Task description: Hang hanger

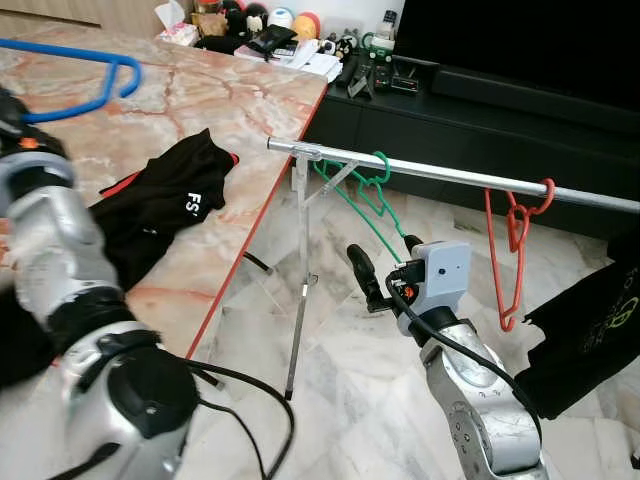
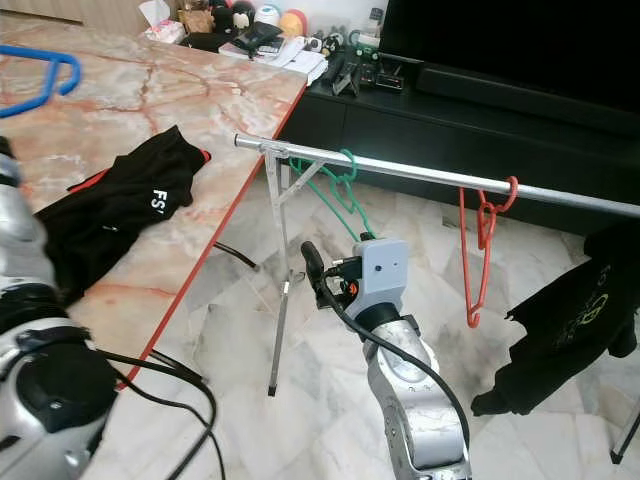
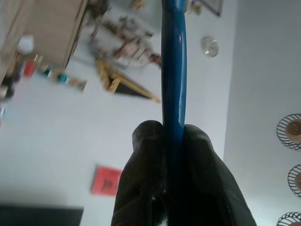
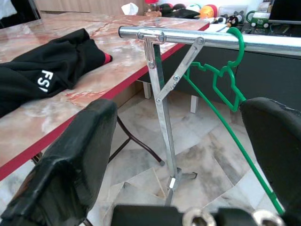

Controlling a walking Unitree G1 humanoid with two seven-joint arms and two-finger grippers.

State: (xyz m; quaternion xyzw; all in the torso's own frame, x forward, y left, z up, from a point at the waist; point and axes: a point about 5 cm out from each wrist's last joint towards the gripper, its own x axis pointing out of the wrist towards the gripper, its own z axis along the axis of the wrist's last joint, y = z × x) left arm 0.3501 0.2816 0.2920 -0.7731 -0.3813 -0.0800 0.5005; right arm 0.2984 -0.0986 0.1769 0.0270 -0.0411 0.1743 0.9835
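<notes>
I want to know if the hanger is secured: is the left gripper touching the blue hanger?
Touching. The left wrist view shows the left gripper with both black fingers pressed against the blue hanger, no gap on either side.

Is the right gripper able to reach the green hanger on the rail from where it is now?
Probably yes. The right gripper is open and empty, just below the green hanger on the metal rail, with only open air between them. The rail's stand stays off to the side.
</notes>
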